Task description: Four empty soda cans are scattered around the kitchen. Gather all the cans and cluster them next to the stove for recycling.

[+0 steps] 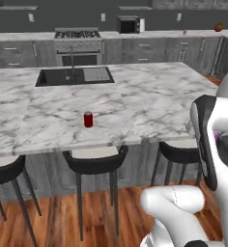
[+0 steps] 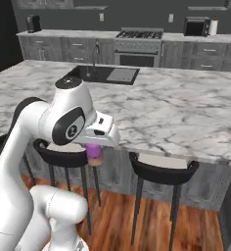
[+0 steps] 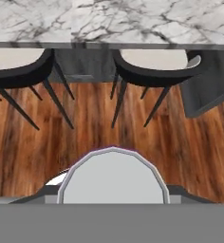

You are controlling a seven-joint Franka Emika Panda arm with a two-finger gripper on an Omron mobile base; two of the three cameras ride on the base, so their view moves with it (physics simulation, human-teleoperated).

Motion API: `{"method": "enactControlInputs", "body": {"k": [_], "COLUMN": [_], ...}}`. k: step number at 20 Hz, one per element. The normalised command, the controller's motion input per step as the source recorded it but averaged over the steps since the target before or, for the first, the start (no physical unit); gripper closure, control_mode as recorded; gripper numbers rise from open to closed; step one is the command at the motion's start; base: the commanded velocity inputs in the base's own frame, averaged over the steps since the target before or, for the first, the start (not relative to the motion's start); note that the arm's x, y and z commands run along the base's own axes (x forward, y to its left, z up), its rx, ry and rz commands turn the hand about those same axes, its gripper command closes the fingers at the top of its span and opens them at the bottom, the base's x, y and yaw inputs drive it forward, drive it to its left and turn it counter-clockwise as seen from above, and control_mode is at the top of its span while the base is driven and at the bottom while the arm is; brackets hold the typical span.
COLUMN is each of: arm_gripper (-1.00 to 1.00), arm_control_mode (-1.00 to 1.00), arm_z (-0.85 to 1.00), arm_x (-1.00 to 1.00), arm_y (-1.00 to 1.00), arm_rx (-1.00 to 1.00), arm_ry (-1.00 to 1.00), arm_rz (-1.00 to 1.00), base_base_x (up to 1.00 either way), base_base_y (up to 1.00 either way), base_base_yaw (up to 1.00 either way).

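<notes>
The gripper (image 2: 94, 153) clasps a purple can (image 2: 94, 155) in front of the marble island's (image 2: 186, 117) front edge, above black stools (image 2: 161, 172); the stove (image 2: 138, 45) stands along the far wall, near the microwave (image 2: 196, 26).

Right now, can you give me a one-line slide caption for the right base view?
Arm carries a purple can in its gripper beside the marble island, stove at the far wall.

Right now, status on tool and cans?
Tool shut on purple soda can, held above counter height. Red soda can upright on marble island. Steel gas stove far back; island between.
</notes>
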Motion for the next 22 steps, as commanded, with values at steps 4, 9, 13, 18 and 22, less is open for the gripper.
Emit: {"method": "enactControlInputs", "body": {"k": [4,9,13,18,22], "arm_gripper": [1.0,1.0,1.0,1.0,1.0], "arm_control_mode": [1.0,1.0,1.0,1.0,1.0], "arm_z": [0.0,0.0,0.0,0.0,0.0], "arm_x": [0.0,0.0,0.0,0.0,0.0], "arm_y": [0.0,0.0,0.0,0.0,0.0], "arm_rx": [0.0,0.0,0.0,0.0,0.0], "arm_ry": [0.0,0.0,0.0,0.0,0.0], "arm_rz": [0.0,0.0,0.0,0.0,0.0], "base_base_x": [-0.37,-0.23,-0.23,-0.04,0.0], "base_base_y": [-1.0,-1.0,-1.0,-1.0,-1.0], "base_base_yaw": [0.02,0.0,-0.01,-0.03,-0.05]}}
